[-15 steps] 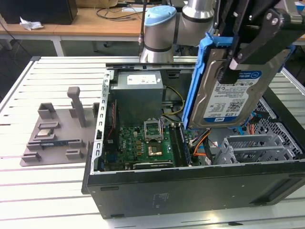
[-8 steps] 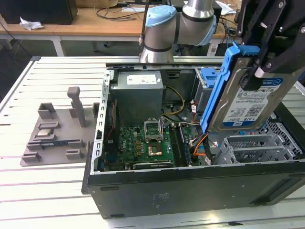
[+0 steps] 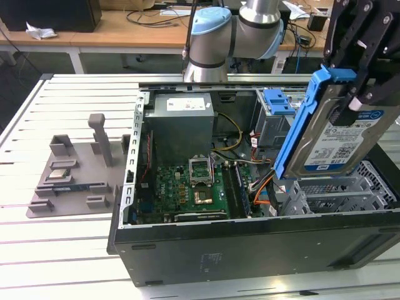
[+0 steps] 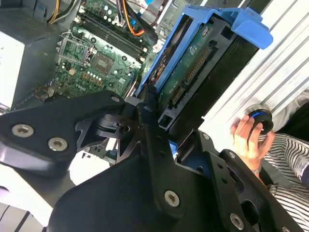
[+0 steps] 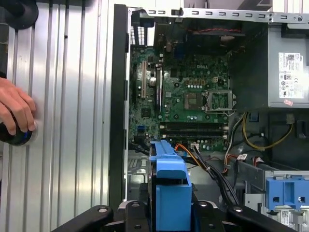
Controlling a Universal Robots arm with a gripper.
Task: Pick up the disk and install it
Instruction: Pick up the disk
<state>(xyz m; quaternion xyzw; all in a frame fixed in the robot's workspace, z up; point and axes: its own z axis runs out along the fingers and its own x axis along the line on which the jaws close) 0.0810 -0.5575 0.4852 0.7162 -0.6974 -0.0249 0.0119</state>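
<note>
— So, where is the disk right now?
— Off the counter altogether. It hangs tilted, on edge, above the drive cage, at the end of the open computer case nearest the counter's edge on the exterior view's right.
— And the claw?
— Clamped on the disk near its upper end. The blue carrier juts out past the fingers in both wrist views.
— What makes this step go well, do you think?
— Squaring up, I'd say. The disk leans, so the wrist needs to bring the carrier's sides parallel with the cage's walls before any descent. A crooked carrier would likely jam, so slow is better.
— Hazards?
— The orange cables run just beside the cage, between it and the motherboard, and could snag a corner. The grip looks narrow for a heavy drive, so a jerk may let it swivel.
— Anyone about?
— A hand rests on a dark knob on the counter, apart from the case.
</note>
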